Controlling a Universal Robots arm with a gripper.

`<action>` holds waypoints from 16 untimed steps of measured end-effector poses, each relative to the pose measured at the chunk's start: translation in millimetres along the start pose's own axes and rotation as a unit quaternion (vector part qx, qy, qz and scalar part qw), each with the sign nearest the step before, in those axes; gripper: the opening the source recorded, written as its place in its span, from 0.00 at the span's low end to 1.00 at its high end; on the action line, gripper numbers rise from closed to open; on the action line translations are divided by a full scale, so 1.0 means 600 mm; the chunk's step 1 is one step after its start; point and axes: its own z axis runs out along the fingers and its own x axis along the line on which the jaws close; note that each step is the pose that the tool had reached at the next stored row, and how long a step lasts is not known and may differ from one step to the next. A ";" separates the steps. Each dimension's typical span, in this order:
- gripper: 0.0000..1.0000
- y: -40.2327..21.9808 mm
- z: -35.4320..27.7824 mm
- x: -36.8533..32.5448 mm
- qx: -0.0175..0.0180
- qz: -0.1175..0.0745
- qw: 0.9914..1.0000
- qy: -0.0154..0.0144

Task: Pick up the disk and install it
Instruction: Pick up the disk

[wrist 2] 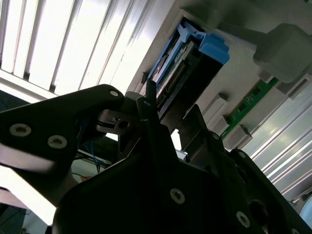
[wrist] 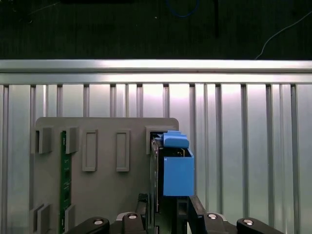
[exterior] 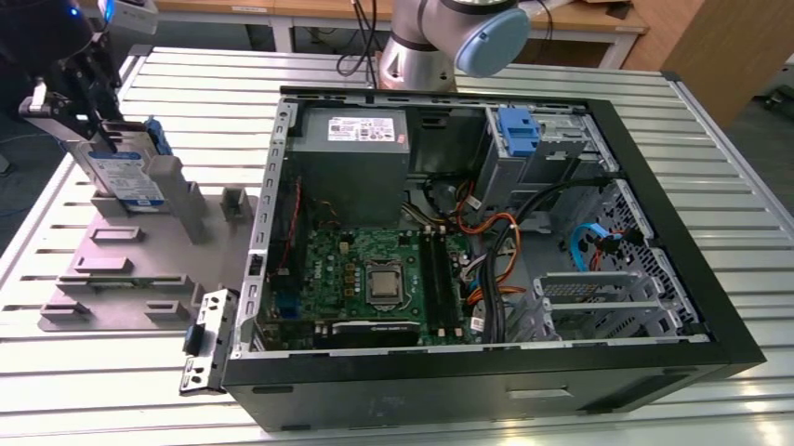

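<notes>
Disk (exterior: 125, 177) standing upright in grey fixture (exterior: 125, 269) on tabletop (exterior: 707, 130), directly beneath gripper (exterior: 102, 139); gripper hanging at its top edge, grasp impossible to tell.

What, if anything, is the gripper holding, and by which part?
Cannot tell; the gripper is at the upper edge of the disk, upright in its grey stand.

The disk (exterior: 125, 177) shows a silver metal face with a white-and-blue paper label, edged in smooth blue plastic. The fixture plate (exterior: 112, 269) is matt grey plastic. The table (exterior: 720, 139) is ribbed bare metal with a bright sheen. The end effector (wrist: 165, 207) is matt black, with shiny metal screw heads (wrist: 208, 216). The computer case (exterior: 410, 400) is matt black outside and dull grey sheet metal inside.
</notes>
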 end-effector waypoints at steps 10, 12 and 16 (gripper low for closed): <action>0.45 0.000 0.000 0.004 0.000 0.000 1.000 0.000; 0.45 0.000 0.000 0.005 0.000 0.000 1.000 0.000; 0.45 0.000 0.000 0.005 0.000 0.000 1.000 0.000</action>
